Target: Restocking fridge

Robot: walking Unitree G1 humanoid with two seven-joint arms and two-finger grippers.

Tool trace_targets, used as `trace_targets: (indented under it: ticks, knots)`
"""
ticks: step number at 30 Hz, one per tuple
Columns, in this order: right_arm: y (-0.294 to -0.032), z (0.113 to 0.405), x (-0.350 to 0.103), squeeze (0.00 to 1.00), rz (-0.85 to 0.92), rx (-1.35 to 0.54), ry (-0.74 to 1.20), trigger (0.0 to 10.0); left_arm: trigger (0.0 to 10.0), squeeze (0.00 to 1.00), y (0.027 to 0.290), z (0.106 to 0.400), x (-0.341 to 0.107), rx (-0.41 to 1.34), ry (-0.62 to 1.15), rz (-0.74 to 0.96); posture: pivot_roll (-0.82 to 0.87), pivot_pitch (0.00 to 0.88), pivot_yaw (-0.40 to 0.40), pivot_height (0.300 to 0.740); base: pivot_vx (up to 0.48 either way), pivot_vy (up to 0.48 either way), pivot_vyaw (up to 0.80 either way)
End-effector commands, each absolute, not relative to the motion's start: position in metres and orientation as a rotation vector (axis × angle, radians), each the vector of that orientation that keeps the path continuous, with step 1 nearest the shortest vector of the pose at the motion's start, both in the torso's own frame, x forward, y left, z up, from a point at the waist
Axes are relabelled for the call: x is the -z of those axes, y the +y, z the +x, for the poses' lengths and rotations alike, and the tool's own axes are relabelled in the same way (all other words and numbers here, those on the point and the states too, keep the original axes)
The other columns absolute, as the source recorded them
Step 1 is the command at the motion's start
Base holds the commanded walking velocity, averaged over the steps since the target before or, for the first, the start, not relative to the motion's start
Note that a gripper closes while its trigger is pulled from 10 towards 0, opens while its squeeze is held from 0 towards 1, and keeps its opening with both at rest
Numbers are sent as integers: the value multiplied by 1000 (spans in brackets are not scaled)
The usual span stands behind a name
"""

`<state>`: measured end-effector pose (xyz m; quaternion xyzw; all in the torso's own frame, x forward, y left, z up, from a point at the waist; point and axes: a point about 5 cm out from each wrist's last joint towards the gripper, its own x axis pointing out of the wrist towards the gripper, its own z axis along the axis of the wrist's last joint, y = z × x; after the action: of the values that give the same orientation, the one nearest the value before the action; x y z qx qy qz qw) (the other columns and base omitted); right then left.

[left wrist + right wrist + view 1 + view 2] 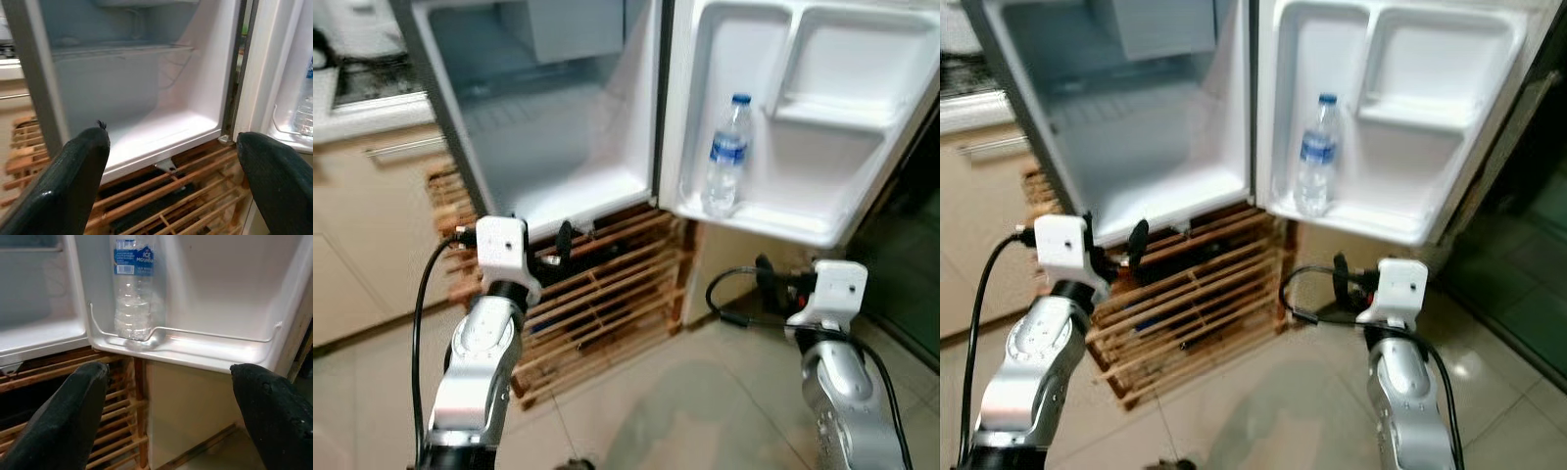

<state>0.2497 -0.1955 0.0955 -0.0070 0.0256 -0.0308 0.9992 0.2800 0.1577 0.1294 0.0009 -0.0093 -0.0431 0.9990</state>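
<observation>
Open fridge (558, 147) on wood rack (607, 284), bottle (726, 157) upright in door shelf (783, 220) behind wire rail, left gripper (171, 176) spread wide w/ nothing between, facing fridge base, right gripper (168, 406) spread wide, below bottle, apart from it.

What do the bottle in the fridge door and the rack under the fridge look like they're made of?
The bottle looks like clear thin plastic: see-through ribbed walls, blue printed label. The rack appears to be unfinished light wood: tan slats with visible gaps.
</observation>
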Motion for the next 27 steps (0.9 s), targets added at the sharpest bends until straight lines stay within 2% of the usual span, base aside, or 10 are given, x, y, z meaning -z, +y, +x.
trace_targets:
  ticks: [1, 9, 16, 24, 27]
  knots:
    - [-194, 253, -97, 0, -22, 50, 48, 10000, 10000, 0, 157, 284, -135, 94, -42, 14, -79, 0, 50, 740, 0, -472, 750]
    - [-190, 255, -94, 0, -35, 34, 52, 10000, 10000, 0, 154, 285, -135, 100, -50, 18, -76, 0, 48, 740, 0, -472, 742]
    - [-183, 265, -104, 0, -73, -24, 2, 10000, 10000, 0, 156, 292, -130, 29, -23, 31, -78, 0, 44, 740, 0, -472, 705]
    - [-180, 274, -108, 0, -73, -36, -19, 10000, 10000, 0, 145, 297, -136, 67, -60, 34, -75, 0, 44, 740, 0, -472, 657]
    - [-177, 269, -100, 0, -92, -68, 10, 10000, 10000, 0, 148, 297, -135, 63, -53, 7, -73, 0, 43, 740, 0, -472, 196]
